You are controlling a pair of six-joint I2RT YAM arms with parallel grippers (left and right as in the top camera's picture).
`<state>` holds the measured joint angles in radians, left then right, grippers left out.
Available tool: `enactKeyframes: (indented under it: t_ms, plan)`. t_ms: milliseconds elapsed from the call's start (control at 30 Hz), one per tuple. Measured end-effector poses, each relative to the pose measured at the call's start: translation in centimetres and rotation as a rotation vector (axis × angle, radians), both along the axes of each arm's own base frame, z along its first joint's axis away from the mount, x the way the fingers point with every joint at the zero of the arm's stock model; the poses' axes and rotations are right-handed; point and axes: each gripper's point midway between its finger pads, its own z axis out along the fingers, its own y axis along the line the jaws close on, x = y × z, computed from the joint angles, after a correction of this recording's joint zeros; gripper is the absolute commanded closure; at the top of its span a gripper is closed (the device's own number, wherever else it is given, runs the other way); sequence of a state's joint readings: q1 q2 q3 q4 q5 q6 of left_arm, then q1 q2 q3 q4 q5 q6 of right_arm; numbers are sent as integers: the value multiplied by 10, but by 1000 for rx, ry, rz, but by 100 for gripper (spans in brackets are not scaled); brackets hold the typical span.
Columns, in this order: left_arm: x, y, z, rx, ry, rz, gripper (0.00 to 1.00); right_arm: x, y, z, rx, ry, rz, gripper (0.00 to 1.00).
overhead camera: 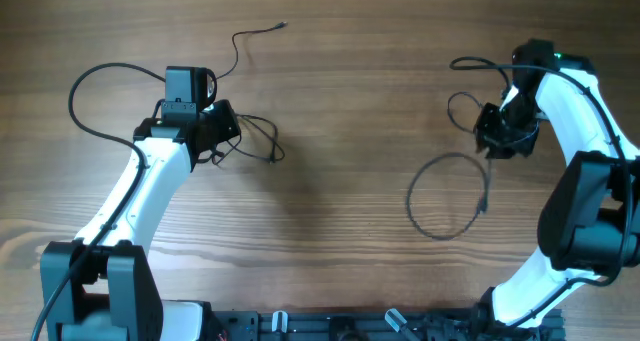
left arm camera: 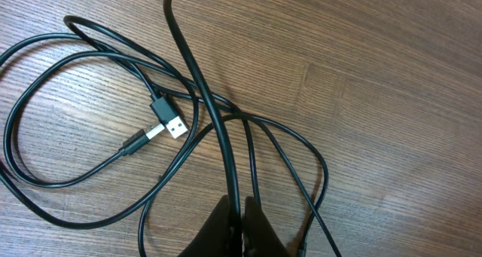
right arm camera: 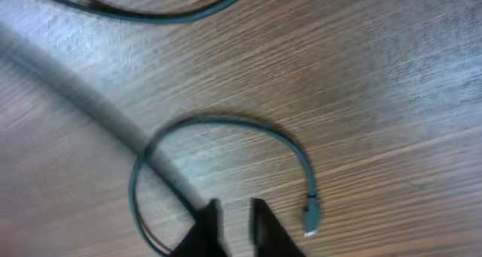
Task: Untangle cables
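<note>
My left gripper [left arm camera: 239,206] is clenched on a strand of the left bundle [left arm camera: 203,91]. The bundle lies on the table [overhead camera: 340,101] just in front of that arm in several crossed loops. Its USB plug [left arm camera: 170,121] and a smaller plug [left arm camera: 135,144] rest inside one of those loops.

My worry is this: if I pull up or away, the gripped strand drags across the loops under it. The plugs could then catch on a loop and cinch the lot tighter instead of freeing it. (From the wrist view I cannot tell whether one strand or two sit in the pinch; two would lift everything together.)

On the other side, my right gripper [right arm camera: 234,212] has its fingers slightly parted, with bare wood showing between them, so it grips nothing. The right cable [right arm camera: 218,121] lies well apart from the bundle and curls just ahead of the fingertips, its plug end [right arm camera: 311,214] beside the right finger. That view is blurred, so closing now could miss the cord, or nudge the curl out of reach.
</note>
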<state>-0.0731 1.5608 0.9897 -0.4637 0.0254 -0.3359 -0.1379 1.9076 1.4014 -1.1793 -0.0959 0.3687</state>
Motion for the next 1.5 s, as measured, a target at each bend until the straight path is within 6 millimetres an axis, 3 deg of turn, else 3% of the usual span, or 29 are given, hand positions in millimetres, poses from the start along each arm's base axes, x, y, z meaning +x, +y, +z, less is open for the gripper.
enactKeyframes:
  t_ms: [133,233,367,433,467,800,1000,1033,1067,1100,1133,1233,1267,1333,1400,1467,1500]
  plan:
    - [0,0,0,0,0,0,92,5,7,-2,-15,-6,-104,70]
    - [0,0,0,0,1,0,91,4,11,-21,-19,-21,-127,76]
    - [0,0,-1,0,2,0,91,-18,14,-52,-26,23,-169,76]
    - [1,0,0,0,-2,0,91,-19,13,-60,-35,-4,-189,96]
    - [1,0,0,0,-4,0,91,-17,12,-61,-45,-33,-205,96]
    - [4,0,0,-1,-14,0,90,71,-28,-58,-221,-536,-301,96]
    - [8,-1,3,-3,-36,0,87,107,-54,-52,-287,-720,-225,96]
    - [9,-1,4,-3,-41,0,87,108,-56,-51,-300,-717,-188,84]
    - [10,-1,5,-4,-48,0,86,112,-58,-46,-311,-718,-157,60]
    - [12,-1,5,-4,-54,0,85,117,-59,-40,-321,-720,-126,24]
    - [13,-1,6,-4,-59,0,85,123,-60,-31,-328,-725,-105,0]
    - [13,-1,7,-5,-62,1,82,128,-61,12,-344,-771,-71,0]
    - [13,-1,7,-6,-62,2,78,126,-61,30,-349,-794,-70,0]
    - [15,-1,7,-6,-68,1,57,116,-59,57,-350,-812,-71,0]
    - [16,-1,8,-12,-72,11,30,104,-51,71,-315,-805,-56,0]
    - [16,-1,8,-12,-75,9,20,96,-32,72,-207,-788,-20,0]
    - [16,-1,8,-13,-75,10,12,89,-11,67,-90,-764,11,0]
